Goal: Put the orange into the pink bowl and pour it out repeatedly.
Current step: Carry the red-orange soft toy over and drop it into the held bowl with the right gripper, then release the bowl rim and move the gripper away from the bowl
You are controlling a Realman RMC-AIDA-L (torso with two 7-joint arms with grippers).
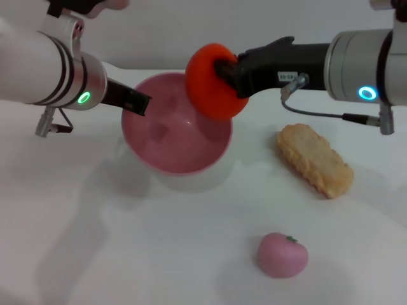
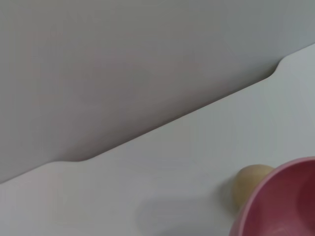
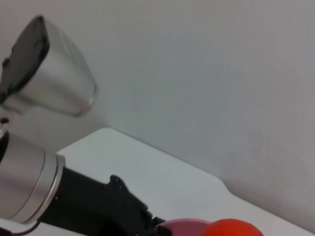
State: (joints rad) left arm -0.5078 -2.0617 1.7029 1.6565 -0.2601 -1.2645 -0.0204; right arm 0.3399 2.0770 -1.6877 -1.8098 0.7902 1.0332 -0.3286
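Head view only: both arms, the bread-like beige crumbed toy (image 1: 314, 159) to the right of the bowl, and the small pink peach-like toy (image 1: 282, 255) near the front of the white worktop (image 1: 127, 254). Left wrist view only: a beige ball (image 2: 247, 183) tucked just behind the bowl's rim, hidden from the head camera. Right wrist view: the left arm's black tool (image 3: 147, 219) reaching toward the bowl rim, with just the top of the orange at the frame edge.

Right tool (image 1: 227, 71) is closed on the bright orange-red roundish squishy toy orange (image 1: 213, 82), fingers dug into its side, holding it in the air over the back right rim of the round deep pink plastic bowl (image 1: 175, 130). Orange is not in the bowl; the bowl's inside looks bare in the head view.

Left tool (image 1: 137, 101) hovers above the bowl's left rim, black tip clear of the edge. Bowl looks tilted, mouth toward the camera. Finger spread of the left tool: nearly closed.
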